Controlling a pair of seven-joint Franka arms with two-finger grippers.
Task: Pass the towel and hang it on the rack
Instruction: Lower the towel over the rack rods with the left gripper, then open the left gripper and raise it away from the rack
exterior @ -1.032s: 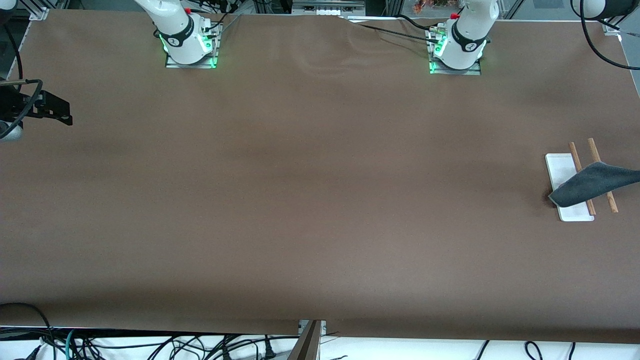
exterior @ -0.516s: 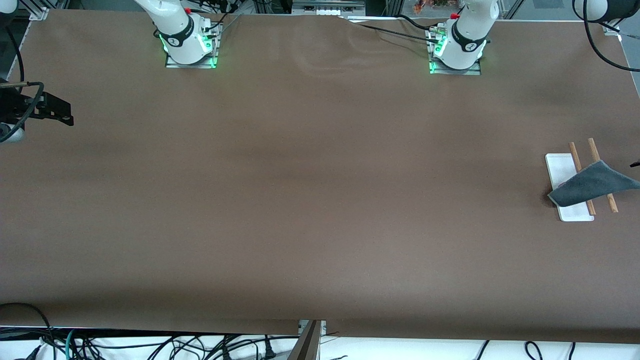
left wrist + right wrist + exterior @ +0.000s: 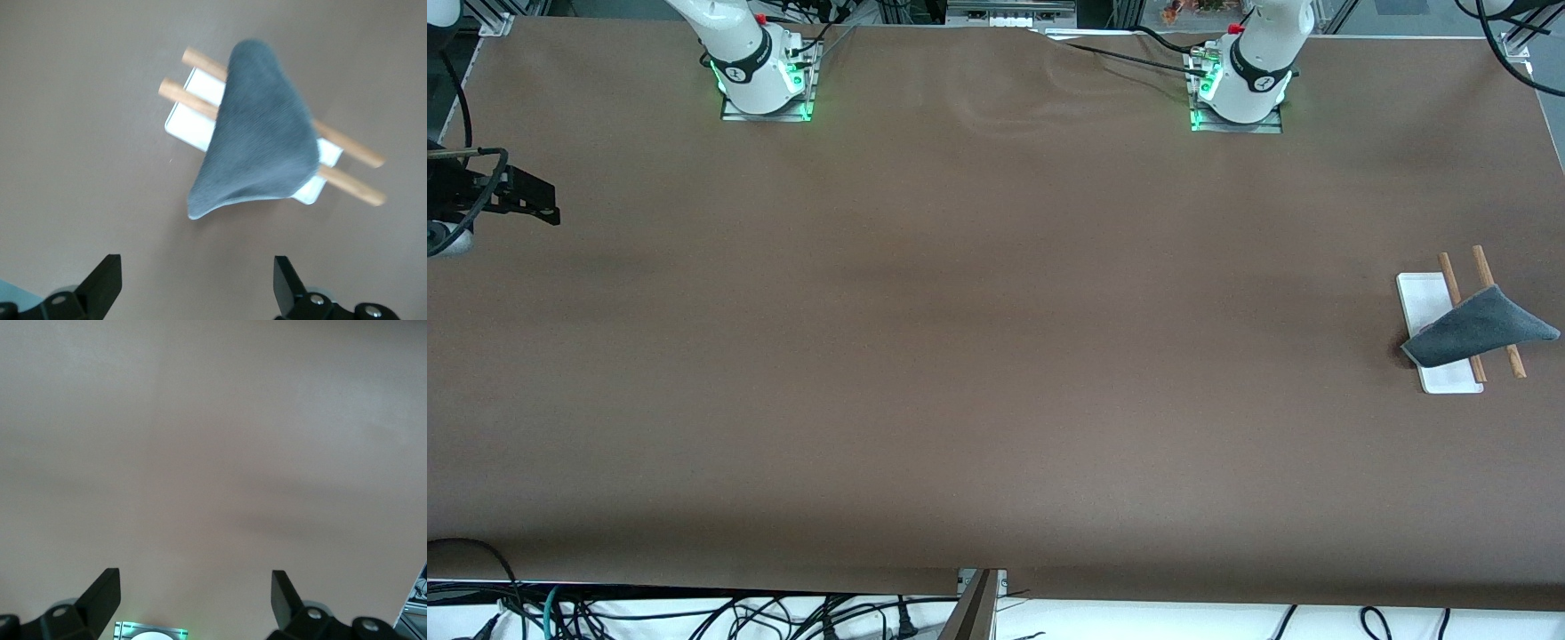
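The towel (image 3: 1480,336) hangs grey face up over the rack's two wooden rods (image 3: 1449,271), near the table edge at the left arm's end. One corner reaches past the edge of the rack's white base (image 3: 1427,298). In the left wrist view the towel (image 3: 260,133) lies across both rods (image 3: 193,97), apart from my left gripper (image 3: 198,287), which is open, empty and above the bare table beside the rack. This gripper is outside the front view. My right gripper (image 3: 543,206) waits over the table edge at the right arm's end, open and empty (image 3: 195,603).
The two arm bases (image 3: 765,84) (image 3: 1240,89) stand along the table edge farthest from the front camera. Cables (image 3: 694,613) lie below the nearest edge. The brown cloth-covered table (image 3: 996,356) spreads wide between rack and right gripper.
My left gripper opened, let go of the towel's corner and drew away out of the front view. The freed corner dropped and sticks out beyond the outer rod. The right gripper barely shifted.
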